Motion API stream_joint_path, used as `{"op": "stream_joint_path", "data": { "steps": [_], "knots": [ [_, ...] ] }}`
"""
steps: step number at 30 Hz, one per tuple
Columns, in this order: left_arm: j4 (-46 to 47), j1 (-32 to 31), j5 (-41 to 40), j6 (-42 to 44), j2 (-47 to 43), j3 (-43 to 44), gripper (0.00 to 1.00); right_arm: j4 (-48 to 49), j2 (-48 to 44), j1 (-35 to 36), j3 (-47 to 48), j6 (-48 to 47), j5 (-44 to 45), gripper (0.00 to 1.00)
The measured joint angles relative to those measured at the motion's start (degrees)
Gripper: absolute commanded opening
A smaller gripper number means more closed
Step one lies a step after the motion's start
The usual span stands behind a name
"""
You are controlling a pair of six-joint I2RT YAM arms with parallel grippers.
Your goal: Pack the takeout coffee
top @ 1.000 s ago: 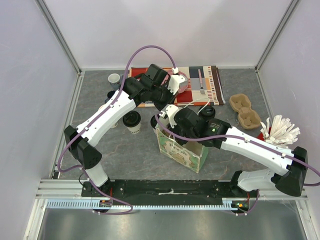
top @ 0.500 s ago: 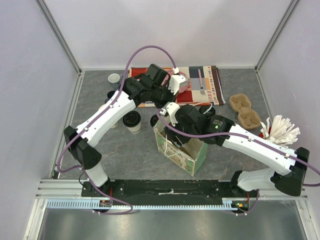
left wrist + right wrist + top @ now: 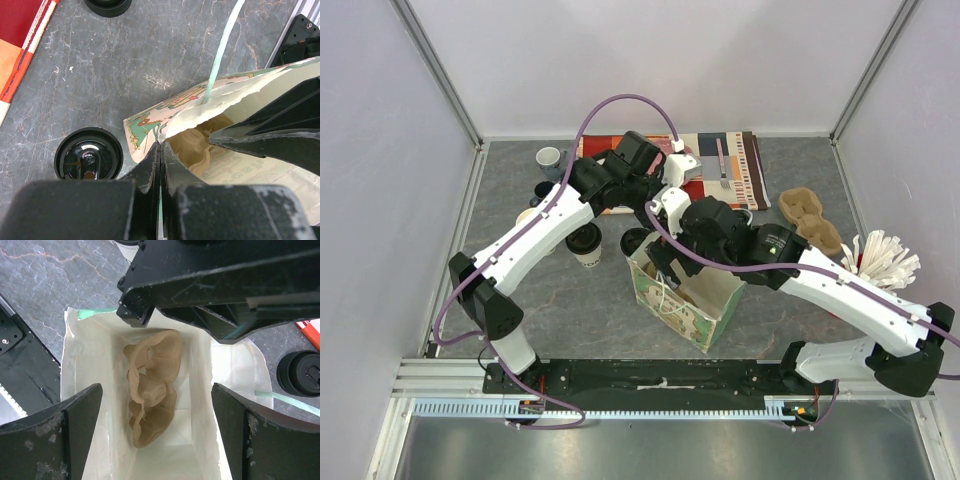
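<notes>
Nearest you, the paper bag (image 3: pixel 692 310) stands open on the table. Your right gripper (image 3: pixel 155 405) hangs right over its mouth, jaws spread wide and holding nothing. Look down inside and a brown pulp tray (image 3: pixel 152 380) lies on the bag's floor. At the bag's far left corner your left gripper (image 3: pixel 160 165) is clamped tight on the paper rim. Both coffees are outside the bag. One takeout cup (image 3: pixel 89 160), black lid on, stands on the table just beside that pinched corner. A second takeout cup (image 3: pixel 585 241) stands farther left, by the left forearm. Beyond them lies the striped cloth (image 3: pixel 745 165) with a fork (image 3: pixel 724 165) on it.
</notes>
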Motion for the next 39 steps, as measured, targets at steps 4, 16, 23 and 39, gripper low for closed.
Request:
{"op": "stream_joint_path", "data": {
  "steps": [4, 16, 23, 39],
  "knots": [
    [0.00, 0.00, 0.00, 0.00, 0.00, 0.00, 0.02, -0.46, -0.35, -0.02, 1.05, 0.00, 0.33, 0.98],
    [0.00, 0.00, -0.04, 0.00, -0.13, -0.02, 0.02, -2.73, -1.27, -0.02, 4.66, -0.02, 0.76, 0.98],
    [0.00, 0.00, -0.04, 0.00, -0.20, -0.11, 0.02, -3.28, -1.40, -0.04, 5.66, -0.04, -0.13, 0.98],
    [2.03, 0.00, -1.16, -1.75, -2.67, -3.67, 0.02, -5.44, -2.86, -0.26, 7.04, 11.82, 4.37, 0.83]
  ]
}}
